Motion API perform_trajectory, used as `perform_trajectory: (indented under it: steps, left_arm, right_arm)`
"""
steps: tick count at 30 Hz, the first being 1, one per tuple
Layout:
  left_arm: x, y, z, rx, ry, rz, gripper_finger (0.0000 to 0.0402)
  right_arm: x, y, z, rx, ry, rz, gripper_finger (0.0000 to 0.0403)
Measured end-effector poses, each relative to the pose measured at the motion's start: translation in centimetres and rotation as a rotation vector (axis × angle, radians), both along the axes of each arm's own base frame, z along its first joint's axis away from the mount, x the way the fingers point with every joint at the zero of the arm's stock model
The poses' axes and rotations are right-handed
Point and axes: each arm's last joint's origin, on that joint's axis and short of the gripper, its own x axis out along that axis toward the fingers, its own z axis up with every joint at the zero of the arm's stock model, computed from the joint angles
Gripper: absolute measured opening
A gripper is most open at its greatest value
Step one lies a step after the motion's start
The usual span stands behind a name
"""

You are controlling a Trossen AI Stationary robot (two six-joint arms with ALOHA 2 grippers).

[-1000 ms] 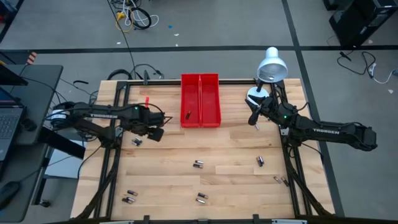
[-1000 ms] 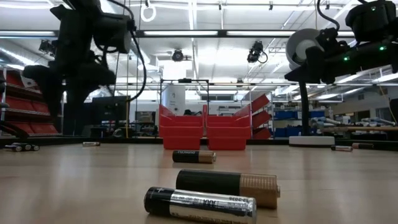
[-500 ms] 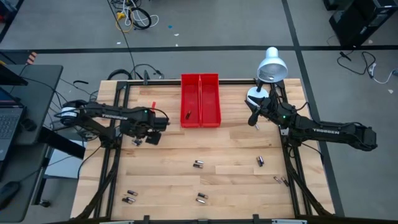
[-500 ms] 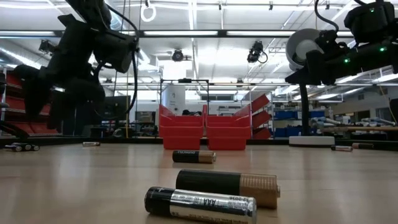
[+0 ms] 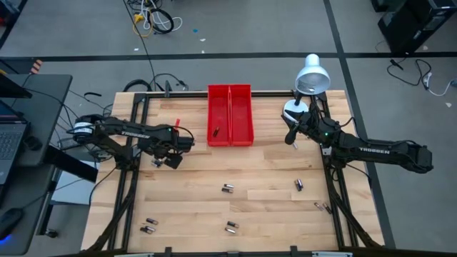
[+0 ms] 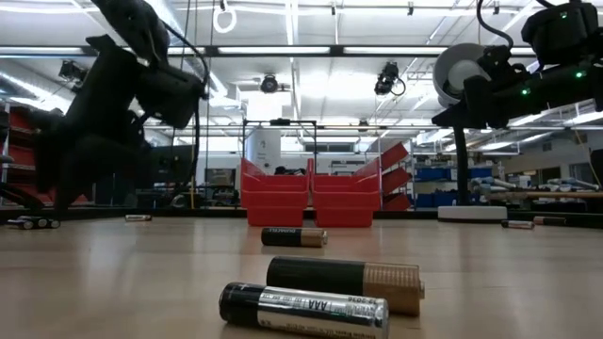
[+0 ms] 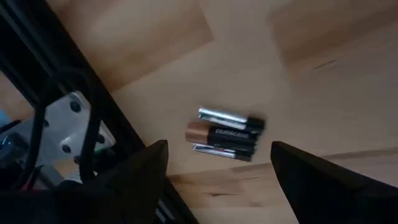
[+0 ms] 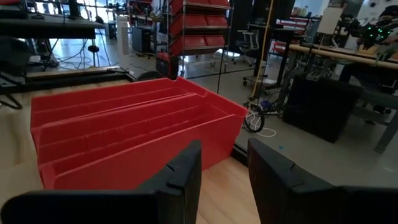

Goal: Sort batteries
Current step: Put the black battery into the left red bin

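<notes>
High view: the left gripper [image 5: 170, 158] is positioned low over the left part of the tabletop [image 5: 271, 200], just beside a small cluster of batteries [image 5: 156, 163]; in the left wrist view its fingers [image 7: 146, 163] are seen spread wide with three batteries [image 7: 225, 134] lying side by side between them, not gripped. The right gripper [image 5: 290, 137] is held beside the red bin [image 5: 230, 114], fingers [image 8: 186, 165] slightly parted and empty. Further batteries [image 5: 228, 188] are scattered across the tabletop, and one battery [image 5: 215, 131] is seen inside the bin's left compartment.

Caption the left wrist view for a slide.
Open left tool hovering over a cluster of three batteries on the wooden table.
</notes>
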Motion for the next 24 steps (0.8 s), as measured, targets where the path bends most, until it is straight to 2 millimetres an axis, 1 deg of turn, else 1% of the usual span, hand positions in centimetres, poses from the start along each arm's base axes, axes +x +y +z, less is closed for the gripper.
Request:
perform_trajectory:
  steps: [4,9,13,24]
  left_arm:
    - [-0.3,-0.2,-1.3,-0.067,0.014,-0.049,0.0300]
    - [-0.9,-0.3,-2.2,-0.076,0.035,-0.052,0.0300]
    - [-1.3,-0.4,-2.9,-0.090,0.018,-0.039,0.0300]
    - [-1.4,-0.4,-3.3,-0.091,0.000,-0.039,0.0300]
  right_arm:
    - [0.0,0.0,0.0,0.000,0.001,0.000,0.0117]
    - [0.0,0.0,0.0,0.000,0.000,0.000,0.0117]
    - [0.0,0.0,0.0,0.000,0.001,0.000,0.0117]
    - [0.0,0.0,0.0,0.001,0.002,0.000,0.0117]
